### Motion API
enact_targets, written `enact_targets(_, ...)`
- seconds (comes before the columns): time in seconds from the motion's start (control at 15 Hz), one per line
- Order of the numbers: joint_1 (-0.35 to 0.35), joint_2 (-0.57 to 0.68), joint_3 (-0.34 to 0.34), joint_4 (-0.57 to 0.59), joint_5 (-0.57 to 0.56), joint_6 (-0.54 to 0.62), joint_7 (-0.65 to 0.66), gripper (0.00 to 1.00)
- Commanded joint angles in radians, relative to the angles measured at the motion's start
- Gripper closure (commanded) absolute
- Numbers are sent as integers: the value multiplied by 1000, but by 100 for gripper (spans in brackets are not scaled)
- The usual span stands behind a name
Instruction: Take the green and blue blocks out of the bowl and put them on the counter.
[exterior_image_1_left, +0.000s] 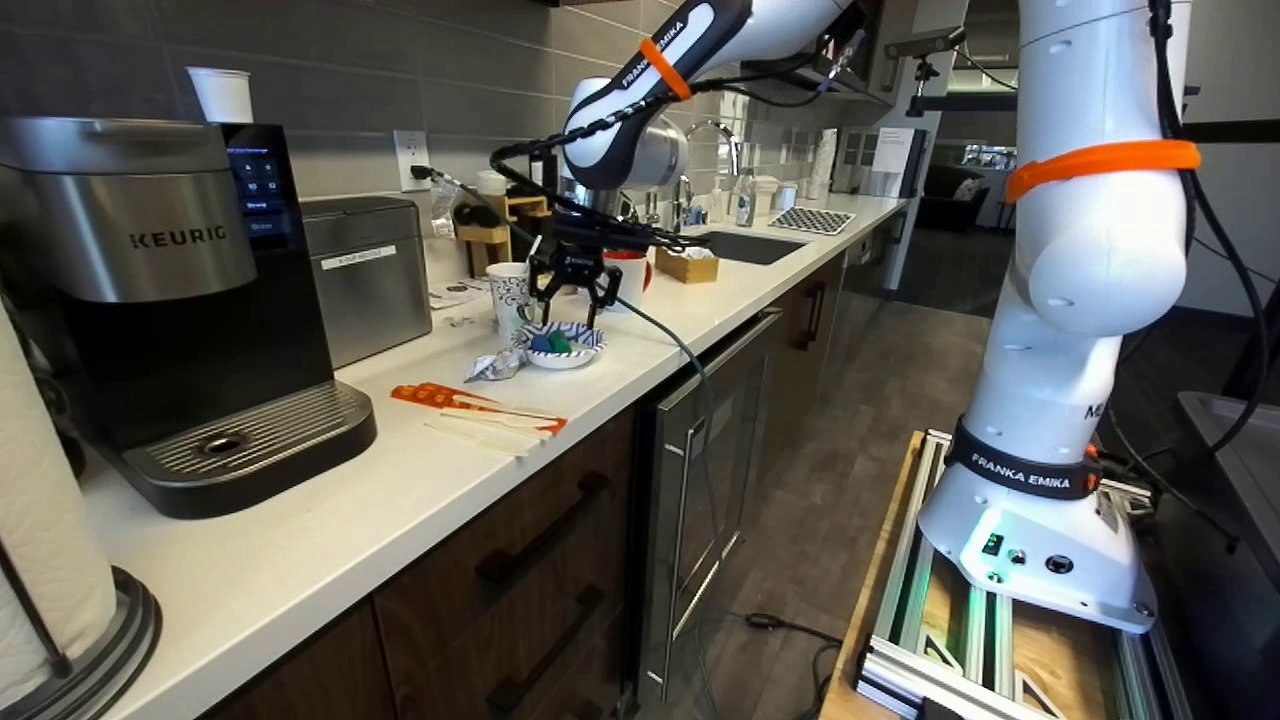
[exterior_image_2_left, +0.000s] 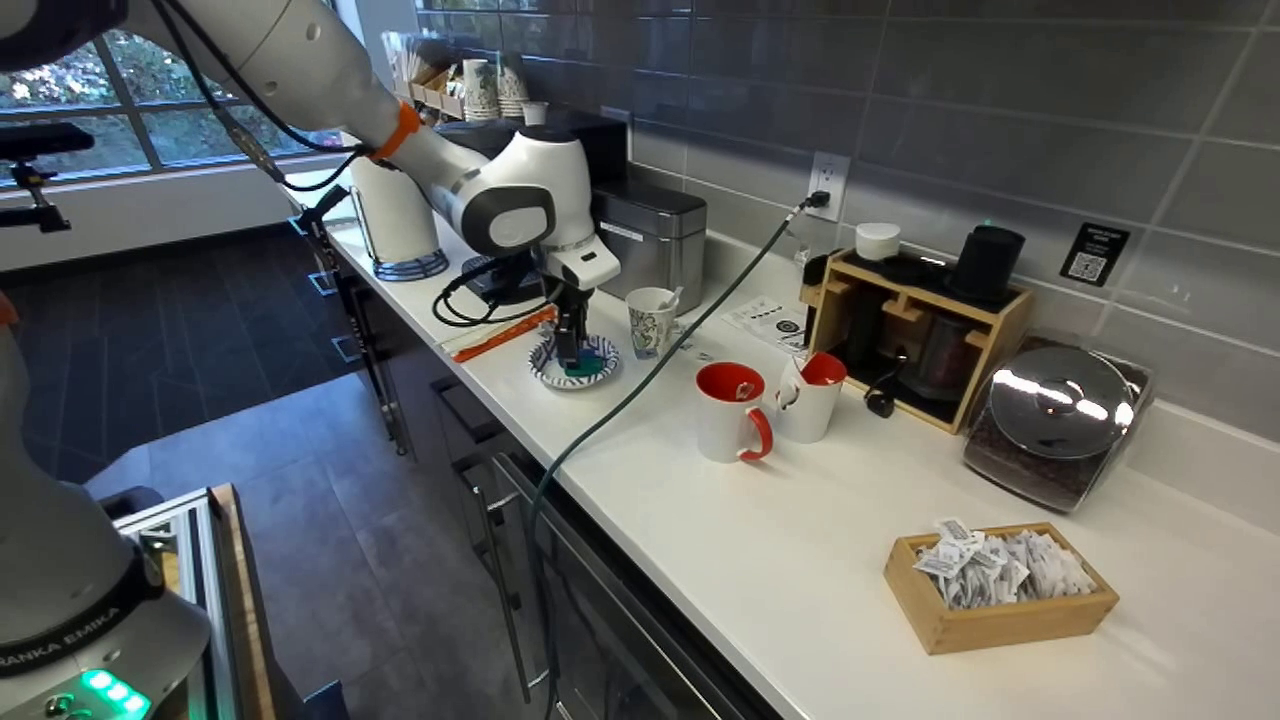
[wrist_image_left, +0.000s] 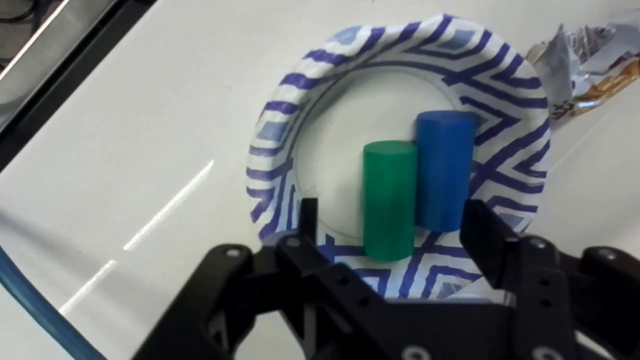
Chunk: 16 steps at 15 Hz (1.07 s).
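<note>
Grey wall tiles (exterior_image_2_left: 1000, 90) back a long pale table (exterior_image_2_left: 850, 545), whose front edge drops to dark cabinet fronts (exterior_image_1_left: 440, 630). Nearer that edge than the wall sits the patterned bowl (wrist_image_left: 345, 120), a strip of table between its rim and the drop. Both cylinders lie inside it, side by side: the green block (wrist_image_left: 390, 200) toward the middle, the blue block (wrist_image_left: 445, 170) on the side toward a crumpled wrapper (wrist_image_left: 585, 70) just outside the rim. Over the bowl hangs the end effector (exterior_image_1_left: 568, 322), fingers spread wide to either side of the pair; whether one touches the blue block, I cannot tell. Near the bowl stands a paper cup (exterior_image_1_left: 510, 298). A cable (exterior_image_2_left: 640, 385) crosses the table and runs over the front edge. Beyond it, a broad stretch of surface separates the red-lined mug (exterior_image_2_left: 722, 425) from a wooden box (exterior_image_2_left: 1020, 624).
</note>
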Motion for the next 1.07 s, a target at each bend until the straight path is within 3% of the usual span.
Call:
enact_targets(0.0, 23, 53, -21, 47, 32, 8, 0, 34)
enact_targets(0.07, 25, 61, -23, 56, 31, 5, 3, 41)
enact_targets(0.13, 26, 71, -25, 65, 32, 0, 1, 38)
enact_targets(0.27, 29, 83, -30, 76, 33, -3, 4, 46)
enact_targets(0.4, 30, 92, -35, 82, 39, -6, 3, 60)
enact_targets(0.73, 32, 114, -42, 100, 48, -17, 1, 59)
enact_targets(1.0, 44, 140, -43, 124, 38, -33, 2, 46)
